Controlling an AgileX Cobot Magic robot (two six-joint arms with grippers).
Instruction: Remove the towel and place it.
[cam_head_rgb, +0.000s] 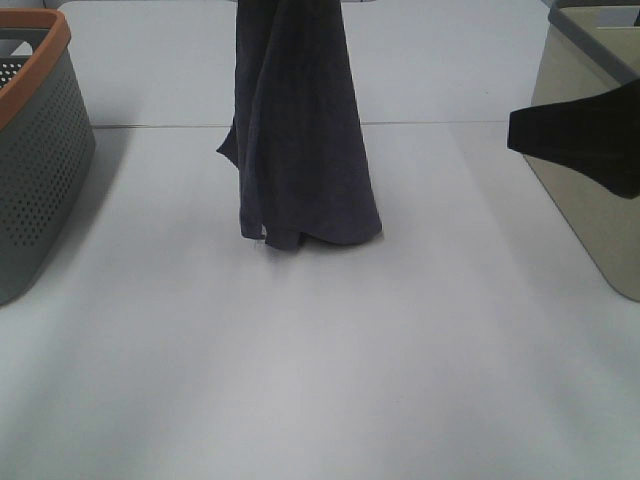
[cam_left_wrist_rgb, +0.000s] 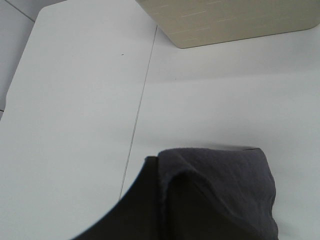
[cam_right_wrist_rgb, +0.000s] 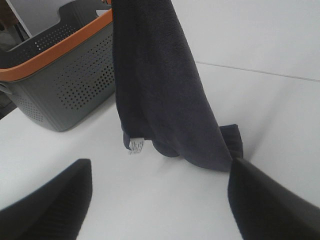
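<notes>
A dark grey towel (cam_head_rgb: 300, 130) hangs from above the top edge of the exterior view, and its lower end hangs free above the white table (cam_head_rgb: 320, 360). My left gripper (cam_left_wrist_rgb: 160, 205) is out of the exterior view. In the left wrist view one dark finger (cam_left_wrist_rgb: 125, 215) lies against the towel (cam_left_wrist_rgb: 220, 190), so it looks shut on the cloth. My right gripper (cam_right_wrist_rgb: 157, 210) is open and empty. It points at the towel (cam_right_wrist_rgb: 160, 90) from the right, apart from it, and shows as a dark shape (cam_head_rgb: 575, 140) in the exterior view.
A grey perforated basket with an orange rim (cam_head_rgb: 40, 150) stands at the left edge, also seen in the right wrist view (cam_right_wrist_rgb: 60, 75). A beige bin (cam_head_rgb: 600, 220) stands at the right edge, also in the left wrist view (cam_left_wrist_rgb: 225, 20). A seam (cam_head_rgb: 450, 124) crosses the table.
</notes>
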